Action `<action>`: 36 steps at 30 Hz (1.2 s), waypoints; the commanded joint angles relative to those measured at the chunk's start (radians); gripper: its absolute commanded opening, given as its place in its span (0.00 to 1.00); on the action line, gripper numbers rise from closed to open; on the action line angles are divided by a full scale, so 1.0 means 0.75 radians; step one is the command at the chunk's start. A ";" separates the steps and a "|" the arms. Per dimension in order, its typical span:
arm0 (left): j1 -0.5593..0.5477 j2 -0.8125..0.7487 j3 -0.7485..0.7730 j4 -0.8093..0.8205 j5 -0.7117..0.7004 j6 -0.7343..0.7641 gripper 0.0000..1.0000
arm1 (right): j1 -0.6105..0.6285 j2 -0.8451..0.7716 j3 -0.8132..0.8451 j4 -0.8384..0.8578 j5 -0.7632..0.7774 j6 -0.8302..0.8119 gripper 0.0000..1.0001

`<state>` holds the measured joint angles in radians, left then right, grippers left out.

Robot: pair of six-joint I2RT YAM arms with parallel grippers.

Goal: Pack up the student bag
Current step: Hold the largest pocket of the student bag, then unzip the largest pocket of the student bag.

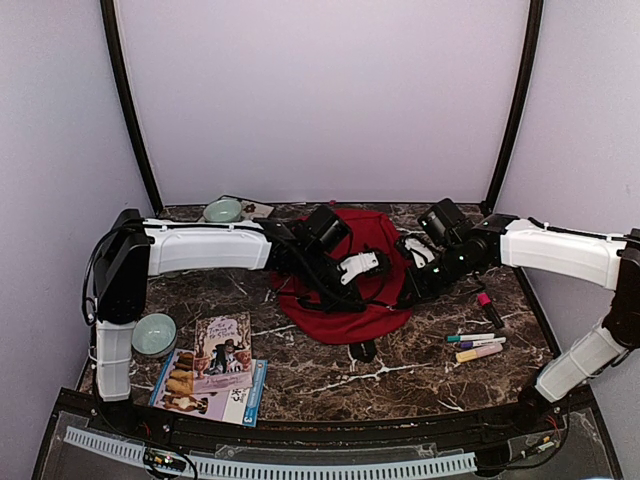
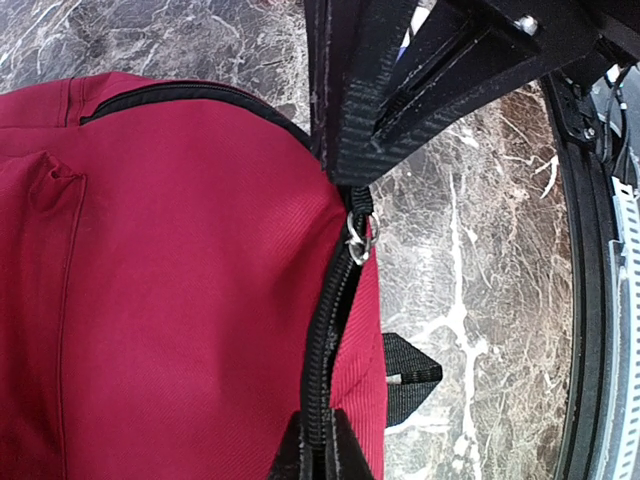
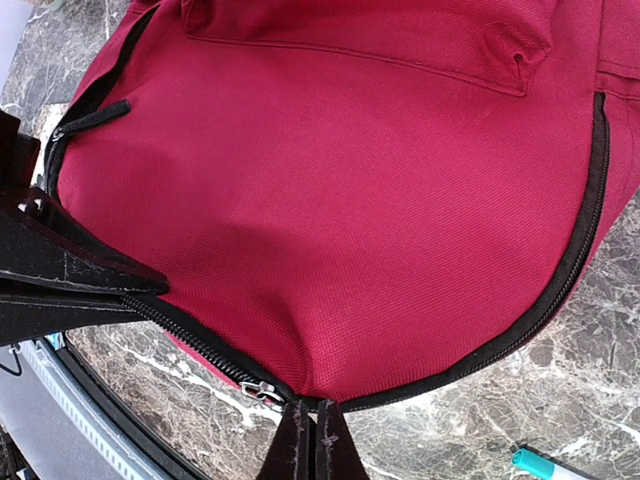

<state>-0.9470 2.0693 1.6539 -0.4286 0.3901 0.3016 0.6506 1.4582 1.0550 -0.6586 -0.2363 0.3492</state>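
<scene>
Packing is only beginning: left fingers (image 2: 345, 455) and right fingers (image 3: 292, 450) are pinching the closed student bag (image 1: 345, 318) by its zipper seam, books (image 1: 215, 365) and markers (image 1: 478, 345) waiting beside it

The student bag (image 3: 350, 200) is seen to be made of matt red cloth with a fine ribbed weave. Its zipper (image 2: 322, 340) is bordered by black fabric tape, and a small ring (image 2: 360, 238) of shiny metal is carried on it. A strap (image 2: 410, 372) of coarse black webbing is shown. The desk (image 1: 330, 385) is finished like polished dark marble, veined in white. The nearer bowl (image 1: 154, 333) is smoothly glazed in pale green.
</scene>
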 commanded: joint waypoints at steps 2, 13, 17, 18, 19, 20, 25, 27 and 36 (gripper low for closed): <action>-0.009 -0.107 -0.053 -0.013 -0.072 -0.033 0.00 | -0.017 -0.029 -0.002 -0.022 0.130 0.024 0.00; -0.011 -0.243 -0.221 0.048 -0.152 -0.139 0.00 | -0.118 0.012 -0.092 -0.088 0.384 0.151 0.00; -0.022 -0.247 -0.231 0.046 -0.176 -0.165 0.00 | -0.118 -0.003 -0.118 -0.042 0.319 0.158 0.00; -0.025 -0.248 -0.231 0.046 -0.184 -0.169 0.00 | -0.118 -0.005 -0.123 -0.026 0.291 0.157 0.00; -0.028 -0.254 -0.232 0.047 -0.190 -0.174 0.02 | -0.118 -0.005 -0.125 -0.014 0.271 0.155 0.00; -0.031 -0.260 -0.233 0.049 -0.195 -0.181 0.06 | -0.117 -0.004 -0.125 -0.009 0.260 0.154 0.00; -0.060 -0.279 -0.209 0.106 -0.218 -0.188 0.57 | -0.117 0.005 -0.107 -0.018 0.240 0.148 0.00; -0.068 -0.267 -0.188 0.138 -0.244 -0.185 0.86 | -0.117 -0.001 -0.103 -0.012 0.232 0.146 0.00; -0.061 -0.135 -0.124 0.286 -0.430 -0.343 0.99 | -0.117 -0.015 -0.107 0.004 0.228 0.171 0.00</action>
<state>-0.9932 1.9480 1.5459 -0.2909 0.1398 0.1017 0.5682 1.4643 0.9737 -0.6724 -0.0570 0.4580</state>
